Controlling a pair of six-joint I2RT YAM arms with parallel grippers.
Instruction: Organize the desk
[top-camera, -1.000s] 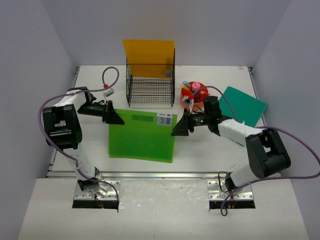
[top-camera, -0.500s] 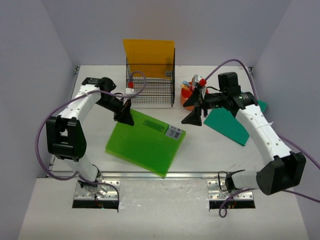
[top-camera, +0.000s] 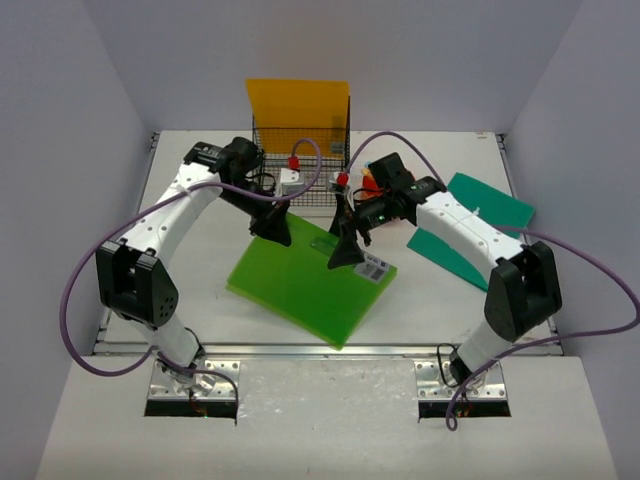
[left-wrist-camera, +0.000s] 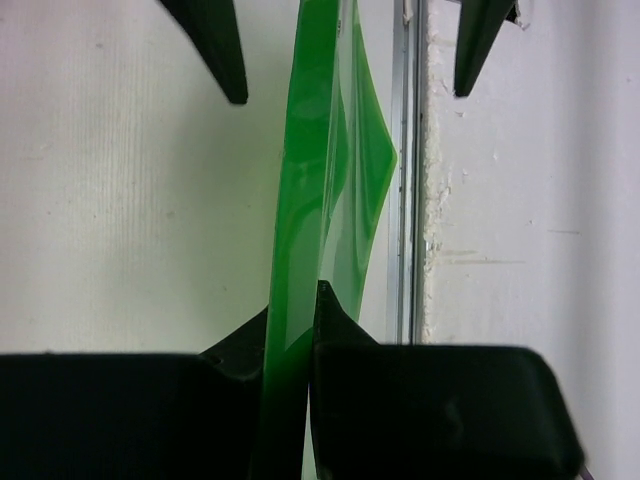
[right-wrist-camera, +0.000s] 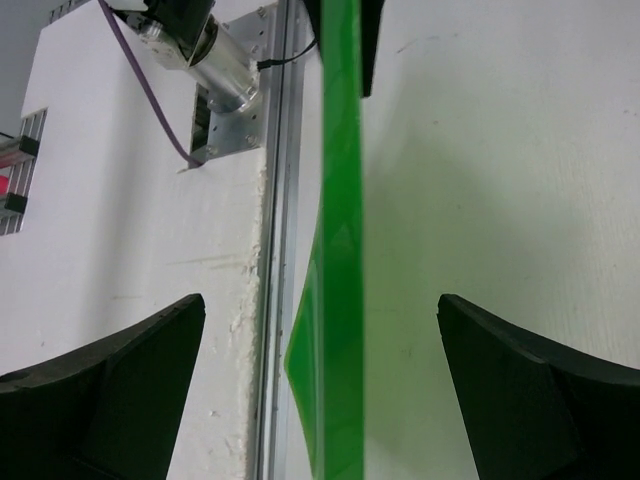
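A green folder (top-camera: 300, 285) lies slanted on the white desk (top-camera: 190, 290), its far edge raised. My left gripper (top-camera: 272, 228) is shut on that edge near the far left corner. In the left wrist view the green folder (left-wrist-camera: 305, 200) runs edge-on out of my clamped left gripper (left-wrist-camera: 300, 335). My right gripper (top-camera: 345, 245) hangs open over the same edge, close to the barcode label (top-camera: 373, 268). In the right wrist view the folder's edge (right-wrist-camera: 340, 250) stands between the spread fingers (right-wrist-camera: 110, 390) of my right gripper (right-wrist-camera: 321, 298), touching neither.
A black wire rack (top-camera: 300, 170) with an orange folder (top-camera: 298, 105) upright in it stands at the back. A teal folder (top-camera: 470, 225) lies at the right. The orange tray (top-camera: 372, 184) is mostly hidden behind my right arm. A silver rail (top-camera: 330, 350) borders the near edge.
The left gripper has carried the folder's edge rightward toward the rack. The right gripper let go, opened wide, swung out to the right, then came back over the folder's far edge.
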